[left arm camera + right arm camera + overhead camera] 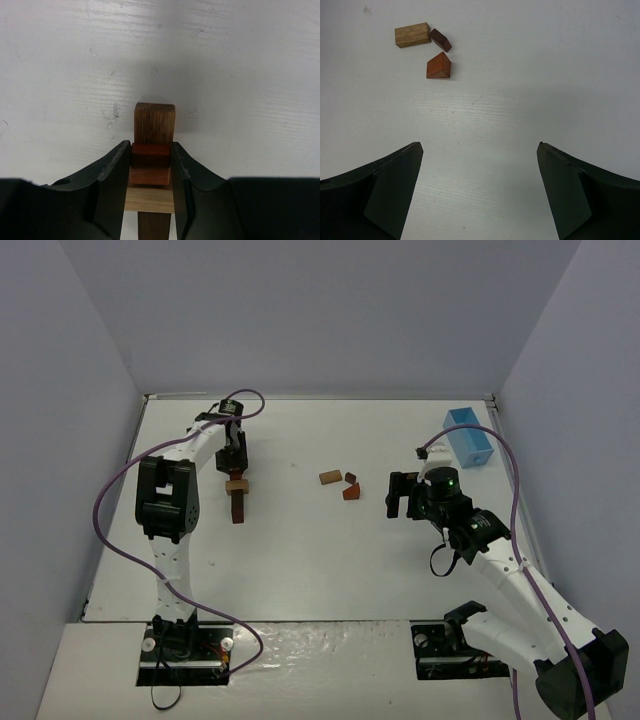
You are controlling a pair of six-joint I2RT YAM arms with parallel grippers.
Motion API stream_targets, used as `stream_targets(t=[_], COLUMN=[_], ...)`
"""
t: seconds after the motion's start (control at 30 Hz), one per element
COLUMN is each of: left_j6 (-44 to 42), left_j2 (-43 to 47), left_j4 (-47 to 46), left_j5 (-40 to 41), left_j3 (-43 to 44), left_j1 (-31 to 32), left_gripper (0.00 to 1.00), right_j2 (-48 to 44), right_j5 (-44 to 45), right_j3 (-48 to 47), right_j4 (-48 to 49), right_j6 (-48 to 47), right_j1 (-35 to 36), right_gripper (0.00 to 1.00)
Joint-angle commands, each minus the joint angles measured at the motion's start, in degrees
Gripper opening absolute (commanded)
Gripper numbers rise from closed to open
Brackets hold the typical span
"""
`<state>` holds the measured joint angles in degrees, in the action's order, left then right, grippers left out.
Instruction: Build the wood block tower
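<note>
The wood block tower [237, 498] stands left of centre: a dark brown block [155, 124] at the bottom, a light tan block [150, 199] across it, and a reddish-brown block [151, 156] on top. My left gripper [151, 161] is shut on that reddish-brown block, one finger against each side. In the top view, the left gripper [235, 466] hangs right over the stack. Three loose wood blocks lie mid-table: a tan cuboid [412, 35], a dark brown piece [441, 40] and a reddish-brown wedge [439, 66]. My right gripper [480, 155] is open over bare table, right of them.
A light blue box [468, 437] sits at the back right, near the table edge. Grey walls close in the white table [300, 560] on three sides. A purple cable loops beside each arm.
</note>
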<state>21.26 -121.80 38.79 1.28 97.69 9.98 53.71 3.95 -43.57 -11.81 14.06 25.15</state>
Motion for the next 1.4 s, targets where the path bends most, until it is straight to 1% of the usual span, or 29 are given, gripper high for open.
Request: stream_targets(t=[0.0,0.67,0.73,0.83,0.87,1.0,1.1,1.23,1.37], left_j6=[0.19,0.19,0.12,0.19,0.12,0.01,0.02,0.10,0.11], left_j2=[5.31,5.61,5.71,6.09,6.13,6.31,6.61,8.15,13.19], left_j4=[0.06,0.13,0.15,0.22,0.24,0.17,0.24,0.50,1.20], left_j5=[-0.40,0.05,0.17,0.70,0.74,0.37,-0.05,-0.22,-0.74], left_j3=[0.31,-0.13,-0.13,-0.20,-0.22,-0.31,-0.11,0.83,3.09], left_j1=[-0.31,-0.11,-0.13,-0.12,-0.13,-0.11,-0.13,-0.13,-0.05], left_gripper=[0.24,0.25,0.33,0.42,0.44,0.45,0.49,0.50,0.51], right_j2=[-0.80,-1.13,-1.07,-1.08,-1.14,-1.13,-1.07,-0.37,1.79], right_j5=[-0.93,-1.22,-1.24,-1.38,-1.40,-1.48,-1.58,-1.83,-2.45], right_j3=[-0.20,0.07,0.07,-0.01,-0.02,0.00,0.13,-0.46,-2.46], right_j4=[2.90,3.02,3.02,3.02,3.02,3.02,3.02,3.02,3.02], right_j6=[0.47,0.61,0.44,0.45,0.44,0.50,0.44,0.17,-0.09], right_j1=[-0.10,-0.10,-0.08,-0.10,-0.10,-0.17,-0.01,-0.01,-0.01], right_gripper=[0.96,0.95,0.96,0.96,0.96,0.98,0.98,0.98,0.98])
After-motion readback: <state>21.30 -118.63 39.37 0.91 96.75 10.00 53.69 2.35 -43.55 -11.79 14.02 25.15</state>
